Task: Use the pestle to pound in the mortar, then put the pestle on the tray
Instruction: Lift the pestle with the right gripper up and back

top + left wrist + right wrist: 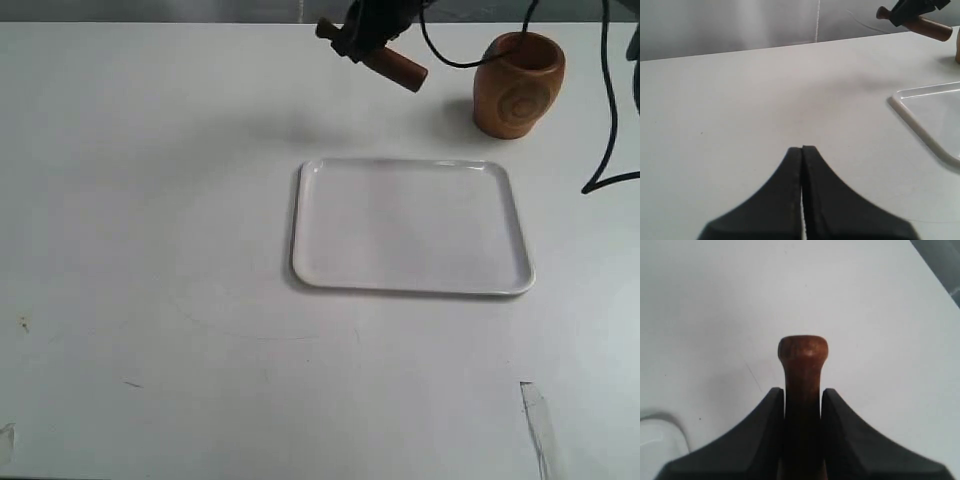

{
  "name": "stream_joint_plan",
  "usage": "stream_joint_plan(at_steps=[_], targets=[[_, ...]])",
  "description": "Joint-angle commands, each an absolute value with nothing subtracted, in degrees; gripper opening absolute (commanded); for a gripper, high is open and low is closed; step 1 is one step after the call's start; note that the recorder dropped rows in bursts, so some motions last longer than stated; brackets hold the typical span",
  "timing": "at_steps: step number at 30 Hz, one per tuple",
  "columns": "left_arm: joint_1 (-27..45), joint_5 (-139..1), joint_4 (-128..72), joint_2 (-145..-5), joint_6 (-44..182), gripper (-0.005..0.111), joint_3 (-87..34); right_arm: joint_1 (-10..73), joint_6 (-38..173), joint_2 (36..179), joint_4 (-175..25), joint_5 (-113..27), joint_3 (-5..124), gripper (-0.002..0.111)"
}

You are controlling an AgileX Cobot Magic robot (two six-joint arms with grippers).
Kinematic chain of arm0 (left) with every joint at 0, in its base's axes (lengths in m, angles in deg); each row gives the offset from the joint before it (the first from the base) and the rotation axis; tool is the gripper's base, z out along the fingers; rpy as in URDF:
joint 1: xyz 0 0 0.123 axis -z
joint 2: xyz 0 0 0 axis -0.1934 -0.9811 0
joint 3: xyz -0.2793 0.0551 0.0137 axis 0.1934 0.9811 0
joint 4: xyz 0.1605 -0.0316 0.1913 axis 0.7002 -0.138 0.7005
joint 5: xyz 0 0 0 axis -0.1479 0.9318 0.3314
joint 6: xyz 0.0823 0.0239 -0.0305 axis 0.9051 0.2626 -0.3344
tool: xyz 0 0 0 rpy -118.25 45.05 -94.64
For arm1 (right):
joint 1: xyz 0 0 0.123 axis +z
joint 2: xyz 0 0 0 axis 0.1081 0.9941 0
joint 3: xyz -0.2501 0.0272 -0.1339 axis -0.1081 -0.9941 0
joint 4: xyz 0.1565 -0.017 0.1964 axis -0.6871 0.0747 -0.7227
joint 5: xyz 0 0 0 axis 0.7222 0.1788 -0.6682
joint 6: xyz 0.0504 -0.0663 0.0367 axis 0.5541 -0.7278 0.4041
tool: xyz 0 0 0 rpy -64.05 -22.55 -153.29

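One pestle (400,68), and it's up off the table (150,250), hanging just beyond the far edge of the tray (410,230), toward that edge's left half. Its long axis runs on a slant, closer to level than upright. The small knob rides higher and points away past the tray's far-left corner. The thick end dips lower and aims along the far edge toward the tray's far-right corner.

Right gripper (362,45) has it clamped across the narrow neck. From the wrist camera, both black fingers (840,415) press the dark reddish wood on either side, and the knob pokes out past the fingertips.

Mortar (518,88) stands upright on the table beyond the tray's far-right corner, mouth up, ring mark on its side facing the camera. It is apart from the thick end of the pestle and apart from the tray's rim. The white tray lies flat with nothing on it.

Left gripper (801,150) sits well apart from the tray, over bare table. Its two fingers are pressed flat together with nothing between them.

Black cables (610,100) trail down beyond the tray's right side, near the mortar. On the tray's near side, off its right corner, a strip of tape (535,425) sticks to the table.
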State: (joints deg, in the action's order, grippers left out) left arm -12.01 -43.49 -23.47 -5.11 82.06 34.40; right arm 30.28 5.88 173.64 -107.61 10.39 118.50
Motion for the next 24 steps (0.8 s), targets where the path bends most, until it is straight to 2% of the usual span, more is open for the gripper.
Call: stream_joint_plan(at_steps=[1,4,9,13,17,21,24], targets=[[-11.57,-43.67,-23.89,-5.04,81.6,0.0,34.43,27.55,2.93,169.03,-109.83,11.28,113.27,0.0],[-11.57,-43.67,-23.89,-5.04,81.6,0.0,34.43,25.49,-2.61,165.1,-116.87,8.51,107.43,0.0],[-11.57,-43.67,-23.89,-5.04,81.6,0.0,34.43,22.52,-13.75,156.29,-128.66,-4.36,95.14,0.0],[-11.57,-43.67,-23.89,-5.04,81.6,0.0,34.43,19.49,-31.89,149.71,-147.86,-10.67,83.63,0.0],[-11.57,-43.67,-23.89,-5.04,81.6,0.0,34.43,16.48,-55.03,144.51,-175.12,-8.52,71.54,0.0],[-11.57,-43.67,-23.89,-5.04,81.6,0.0,34.43,12.3,-54.89,143.55,-175.12,2.51,68.7,0.0],[-11.57,-43.67,-23.89,-5.04,81.6,0.0,34.43,10.47,-54.89,143.15,-175.12,5.52,67.21,0.0]])
